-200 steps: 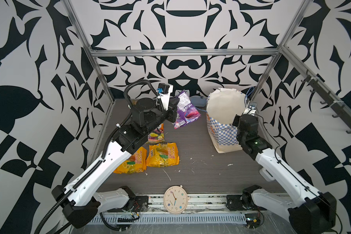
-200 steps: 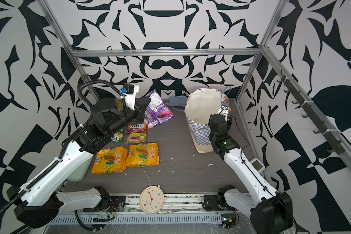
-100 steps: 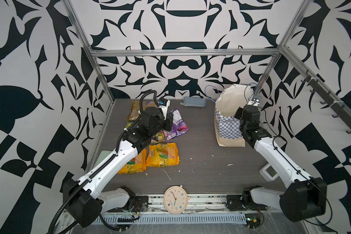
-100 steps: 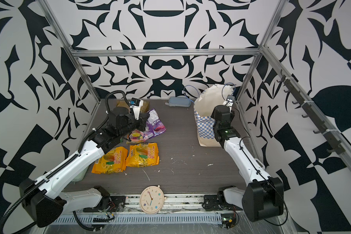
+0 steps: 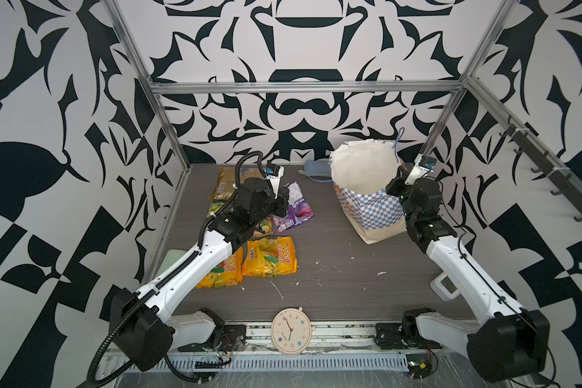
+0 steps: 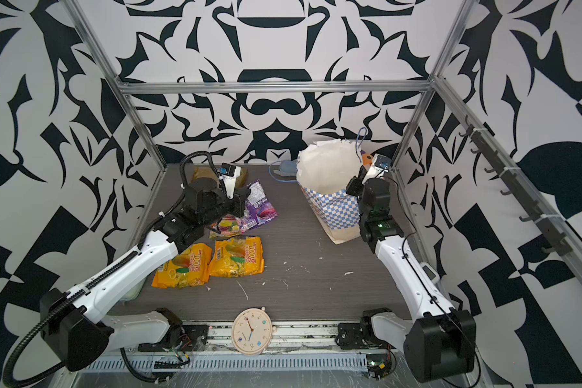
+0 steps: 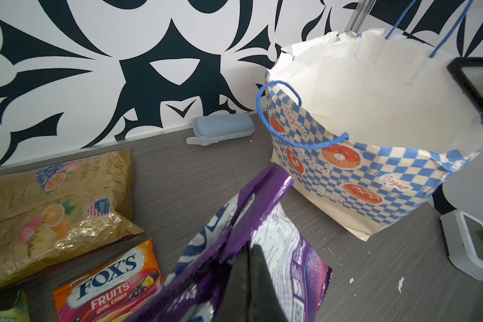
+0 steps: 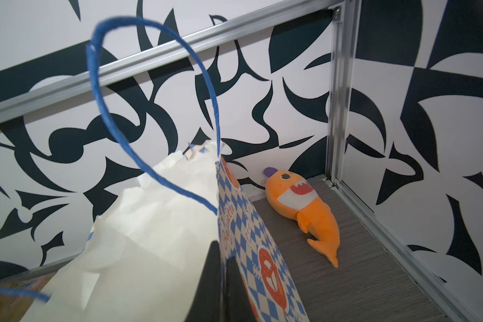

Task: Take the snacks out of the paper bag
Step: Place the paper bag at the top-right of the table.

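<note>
The left end effector is closed on the purple packet; the other packets lie on the table just beside it. The right end effector pinches the rim of the paper bag.

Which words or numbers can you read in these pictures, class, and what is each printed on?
"FOX'S CRYSTAL CLEAR FRUITS OVAL CANDY": red-orange packet.
"Mixed Fruit Candy": gold packet.
"Baguette", "Pretzel", "Bagel": paper bag.
"100", seen upside down: orange-yellow packet.
Fine print on the purple packet: too small to read.
</note>
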You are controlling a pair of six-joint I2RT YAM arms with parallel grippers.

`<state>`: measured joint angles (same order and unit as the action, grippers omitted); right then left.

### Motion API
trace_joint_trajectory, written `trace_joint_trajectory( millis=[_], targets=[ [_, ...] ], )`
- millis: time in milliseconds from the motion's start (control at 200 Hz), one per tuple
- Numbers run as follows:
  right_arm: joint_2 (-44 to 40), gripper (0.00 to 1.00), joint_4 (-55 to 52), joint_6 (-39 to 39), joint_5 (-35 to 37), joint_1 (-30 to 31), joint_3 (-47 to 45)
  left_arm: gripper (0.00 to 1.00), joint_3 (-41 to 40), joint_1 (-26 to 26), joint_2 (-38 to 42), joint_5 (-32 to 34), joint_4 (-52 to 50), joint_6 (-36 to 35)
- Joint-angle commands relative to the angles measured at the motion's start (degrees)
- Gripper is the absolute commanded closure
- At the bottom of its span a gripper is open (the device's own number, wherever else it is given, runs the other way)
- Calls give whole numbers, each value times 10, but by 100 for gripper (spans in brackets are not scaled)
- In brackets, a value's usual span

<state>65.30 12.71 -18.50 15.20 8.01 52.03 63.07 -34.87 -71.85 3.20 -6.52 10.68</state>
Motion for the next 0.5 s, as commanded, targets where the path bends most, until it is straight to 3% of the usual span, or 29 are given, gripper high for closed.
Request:
trace_joint_trajectory(
  millis=[0,145,340,495],
  targets=[
    [1,100,46,-16,69,-4,1,100,-4,4,-3,-2,39,5],
    [29,100,65,-36,119,-8,6,100,-3,4,-6,-4,39,8],
    [64,100,85,-61,129,-9,17,100,-10,4,-5,-1,39,14],
    [103,100,117,-39,123,-10,28,100,-13,5,-3,2,37,12]
  ],
)
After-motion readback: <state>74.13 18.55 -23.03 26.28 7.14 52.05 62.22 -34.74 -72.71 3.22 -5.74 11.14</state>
